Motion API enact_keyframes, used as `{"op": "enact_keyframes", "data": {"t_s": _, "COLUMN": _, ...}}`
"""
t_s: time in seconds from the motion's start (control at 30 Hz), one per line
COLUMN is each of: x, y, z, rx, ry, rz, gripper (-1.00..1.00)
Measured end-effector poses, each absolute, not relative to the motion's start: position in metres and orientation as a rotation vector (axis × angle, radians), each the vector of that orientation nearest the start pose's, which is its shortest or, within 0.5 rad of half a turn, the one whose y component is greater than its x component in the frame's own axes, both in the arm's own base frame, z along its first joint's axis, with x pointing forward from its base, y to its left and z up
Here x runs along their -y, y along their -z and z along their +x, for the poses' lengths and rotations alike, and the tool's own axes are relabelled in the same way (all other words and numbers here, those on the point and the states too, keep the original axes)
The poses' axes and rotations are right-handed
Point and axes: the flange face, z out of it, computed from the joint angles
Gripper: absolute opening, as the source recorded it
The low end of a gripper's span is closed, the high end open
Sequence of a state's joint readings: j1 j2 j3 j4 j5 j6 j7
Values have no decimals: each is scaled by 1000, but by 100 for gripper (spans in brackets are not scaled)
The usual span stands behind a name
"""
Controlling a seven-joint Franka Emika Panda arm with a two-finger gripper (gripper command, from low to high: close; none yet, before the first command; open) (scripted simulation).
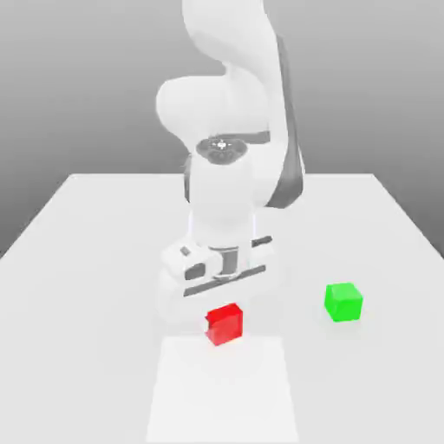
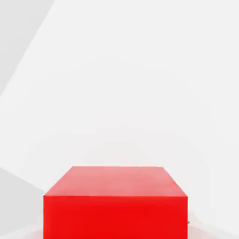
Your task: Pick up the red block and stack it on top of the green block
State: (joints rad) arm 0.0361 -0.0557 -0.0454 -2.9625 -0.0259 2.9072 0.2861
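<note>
The red block (image 1: pixel 225 324) rests on the white table (image 1: pixel 87 260), near the middle of its front half. My gripper (image 1: pixel 224 310) has come straight down onto it, the hand sitting low just above the block, and it is shut on the block's sides. In the hand view the red block (image 2: pixel 115 200) is very close and centred under the hand. The green block (image 1: pixel 343 302) stands alone on the table, off to the exterior view's right of the red one, with a clear gap between them.
The arm's white base and links (image 1: pixel 227 173) rise behind the two blocks at the table's middle. A paler rectangular patch (image 1: pixel 224 390) marks the table in front of the red block.
</note>
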Motion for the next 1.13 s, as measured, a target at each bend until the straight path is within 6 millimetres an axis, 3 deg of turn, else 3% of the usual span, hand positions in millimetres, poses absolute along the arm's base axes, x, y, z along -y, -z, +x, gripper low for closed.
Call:
{"op": "enact_keyframes", "data": {"t_s": 0.1, "x": -8, "y": -209, "z": 319, "rx": -368, "ry": -1, "rz": -3121, "gripper": -100}}
{"op": "enact_keyframes", "data": {"t_s": 0.37, "x": -102, "y": -226, "z": 301, "rx": 222, "ry": -1, "rz": -3135, "gripper": -100}}
{"op": "enact_keyframes", "data": {"t_s": 0.53, "x": -160, "y": -235, "z": 273, "rx": 608, "ry": -1, "rz": -3083, "gripper": -100}}
{"op": "enact_keyframes", "data": {"t_s": 0.73, "x": -218, "y": -245, "z": 226, "rx": 1050, "ry": -2, "rz": -2962, "gripper": -100}}
{"op": "enact_keyframes", "data": {"t_s": 1.03, "x": -225, "y": -187, "z": 220, "rx": 1112, "ry": 1, "rz": -2944, "gripper": -100}}
{"op": "enact_keyframes", "data": {"t_s": 1.07, "x": -225, "y": -182, "z": 219, "rx": 1112, "ry": 0, "rz": -2941, "gripper": 100}}
{"op": "enact_keyframes", "data": {"t_s": 1.13, "x": -225, "y": -182, "z": 219, "rx": 1111, "ry": 0, "rz": -2942, "gripper": 100}}
